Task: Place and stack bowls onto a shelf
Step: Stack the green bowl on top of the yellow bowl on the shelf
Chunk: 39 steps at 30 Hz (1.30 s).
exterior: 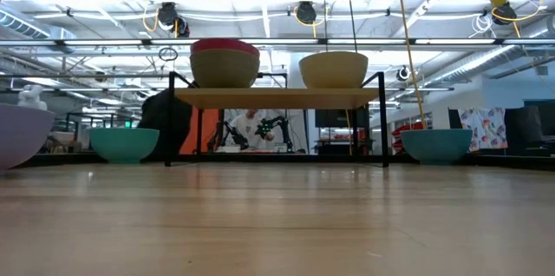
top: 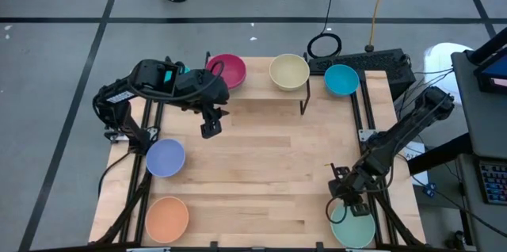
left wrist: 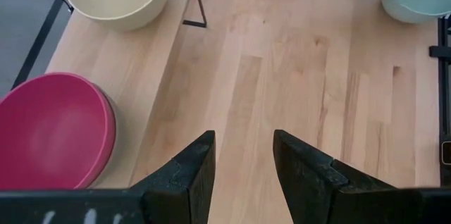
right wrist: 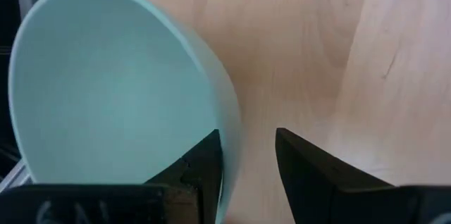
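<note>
Jaws: both grippers stand apart and empty; the right gripper's (right wrist: pixel 246 155) jaws straddle the mint green bowl's (right wrist: pixel 106 90) rim, unclamped

High view: left gripper (top: pixel 211 127) hangs over bare tabletop (top: pixel 261 173), just off the shelf's (top: pixel 265 103) front edge toward 7 o'clock. Magenta bowl (top: pixel 227 70) and cream bowl (top: pixel 289 72) sit on the shelf at 12 o'clock; cyan-blue bowl (top: pixel 342 80) at 1 o'clock, beside the shelf; lavender bowl (top: pixel 165 158) at 9; orange bowl (top: pixel 167 218) at 7; mint green bowl at 5, right gripper on its inner edge

Low view: magenta bowl is nested in an olive-grey bowl (exterior: pixel 224 68); cream bowl is alone on the plank; a second cyan-blue bowl (exterior: pixel 124 144) is on the table left of the shelf

Left wrist view: fingers (left wrist: pixel 194 175) parted over wood; magenta bowl alongside

Right wrist view: one finger (right wrist: pixel 201 164) is inside the wall, the other outside

Risk: a thin rim pinch may slip or tilt the bowl; it may clip the shelf legs
</note>
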Motion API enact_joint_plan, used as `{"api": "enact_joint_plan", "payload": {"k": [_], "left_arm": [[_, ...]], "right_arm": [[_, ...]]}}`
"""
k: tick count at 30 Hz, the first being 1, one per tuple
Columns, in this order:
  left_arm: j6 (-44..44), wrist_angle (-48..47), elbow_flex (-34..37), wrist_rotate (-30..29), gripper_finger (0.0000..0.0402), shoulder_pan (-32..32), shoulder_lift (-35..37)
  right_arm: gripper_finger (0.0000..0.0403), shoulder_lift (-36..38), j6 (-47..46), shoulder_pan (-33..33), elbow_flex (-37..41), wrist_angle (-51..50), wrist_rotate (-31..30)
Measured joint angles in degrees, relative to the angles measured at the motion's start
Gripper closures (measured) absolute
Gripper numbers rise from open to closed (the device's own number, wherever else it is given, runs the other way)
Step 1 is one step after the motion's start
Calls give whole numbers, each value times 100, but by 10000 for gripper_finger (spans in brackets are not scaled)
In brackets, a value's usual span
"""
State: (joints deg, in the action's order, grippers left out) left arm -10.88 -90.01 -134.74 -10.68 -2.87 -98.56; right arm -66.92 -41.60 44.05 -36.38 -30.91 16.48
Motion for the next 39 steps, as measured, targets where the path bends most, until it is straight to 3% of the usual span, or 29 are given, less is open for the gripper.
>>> {"api": "enact_joint_plan", "payload": {"k": [7, 13, 27, 30, 35, 39], "left_arm": [[68, 1, 0, 0, 252, 0, 0], [68, -1, 0, 0, 252, 0, 0], [199, -1, 0, -144, 252, 0, -1], [195, -1, 0, -144, 252, 0, -2], [193, -1, 0, -205, 252, 0, -2], [189, 0, 0, -390, 252, 0, -2]], "right_arm": [[292, 0, -409, 0, 476, 730, -137], [388, 0, -661, -9, 537, 710, -228], [401, -2, -340, -530, 483, 621, -325], [401, -2, 46, -711, 210, 227, -315], [402, -2, 883, -1033, -781, -1277, -322], [402, -1, 1512, -1258, -1901, -2735, -772]]}}
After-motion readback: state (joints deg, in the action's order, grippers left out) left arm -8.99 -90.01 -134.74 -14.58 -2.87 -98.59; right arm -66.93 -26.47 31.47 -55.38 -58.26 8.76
